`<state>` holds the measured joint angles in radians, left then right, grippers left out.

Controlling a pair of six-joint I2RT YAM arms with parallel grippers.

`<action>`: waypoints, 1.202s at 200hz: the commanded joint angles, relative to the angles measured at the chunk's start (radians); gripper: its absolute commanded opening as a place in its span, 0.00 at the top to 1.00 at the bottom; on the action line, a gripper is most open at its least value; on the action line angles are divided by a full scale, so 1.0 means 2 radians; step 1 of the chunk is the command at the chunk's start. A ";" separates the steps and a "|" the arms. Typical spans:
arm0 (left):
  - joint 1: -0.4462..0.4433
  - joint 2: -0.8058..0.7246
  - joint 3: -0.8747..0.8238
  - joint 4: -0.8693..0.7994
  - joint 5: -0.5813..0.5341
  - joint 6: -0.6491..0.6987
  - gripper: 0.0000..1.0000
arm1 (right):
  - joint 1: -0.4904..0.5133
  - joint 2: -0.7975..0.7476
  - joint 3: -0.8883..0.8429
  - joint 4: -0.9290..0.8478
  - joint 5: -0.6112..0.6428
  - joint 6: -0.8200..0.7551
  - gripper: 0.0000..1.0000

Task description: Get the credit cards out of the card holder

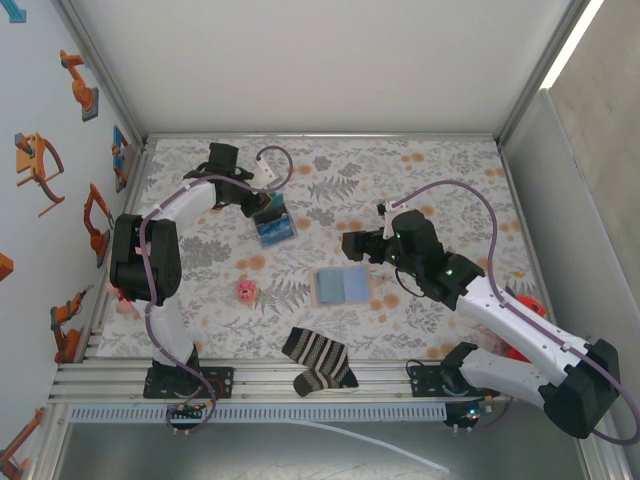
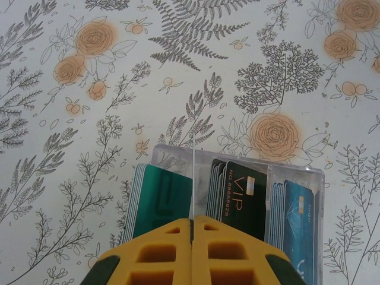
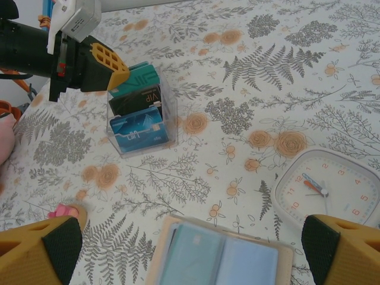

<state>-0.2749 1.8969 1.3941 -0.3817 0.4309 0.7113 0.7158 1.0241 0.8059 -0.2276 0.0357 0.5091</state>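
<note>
Floral tablecloth (image 1: 420, 180), card holder (image 1: 342, 285) open, credit cards (image 3: 193, 256) not yet pulled: your right gripper (image 1: 355, 246) hangs spread above it, left gripper (image 2: 192, 224) clenched over the clear box (image 2: 297, 172).

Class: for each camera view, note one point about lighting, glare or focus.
Top external: bright light strip upper right, soft shadows on the table. Left wrist: pale sheen on the clear box, floral print sharp. Right wrist: near fingers look soft, clock crisp.

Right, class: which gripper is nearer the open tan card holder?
Right. The right gripper hovers just past the far edge of the card holder, jaws open. The left gripper is farther off to the left, jaws shut, over the clear box of cards.
</note>
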 commanded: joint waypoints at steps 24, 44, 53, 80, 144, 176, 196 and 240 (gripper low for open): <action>0.002 -0.008 0.014 -0.016 -0.031 0.008 1.00 | 0.001 -0.017 -0.008 0.006 0.002 0.009 0.05; 0.011 -0.014 0.012 -0.019 -0.034 0.007 0.88 | 0.001 -0.020 -0.012 0.009 0.004 0.012 0.05; 0.014 -0.017 0.012 -0.020 -0.033 0.006 0.73 | 0.001 -0.022 -0.013 0.009 0.004 0.013 0.05; 0.014 -0.027 0.013 -0.019 -0.022 0.004 0.61 | 0.001 -0.021 -0.012 0.007 0.003 0.014 0.03; 0.011 -0.100 -0.020 0.016 -0.015 -0.035 0.60 | 0.004 0.010 0.012 -0.049 0.003 0.021 0.23; 0.008 -0.192 -0.094 0.086 -0.041 -0.117 0.50 | 0.030 0.029 0.016 -0.087 0.027 0.033 0.27; 0.001 -0.261 -0.159 0.144 -0.070 -0.189 0.24 | 0.054 0.040 0.017 -0.104 0.042 0.051 0.27; -0.007 -0.399 -0.295 0.231 -0.133 -0.338 0.03 | 0.111 0.088 0.025 -0.117 0.064 0.091 0.32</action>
<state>-0.2825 1.2076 0.9104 -0.0612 0.2558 0.2596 0.8867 1.1500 0.8055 -0.4210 0.1101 0.6212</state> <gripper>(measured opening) 0.969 0.704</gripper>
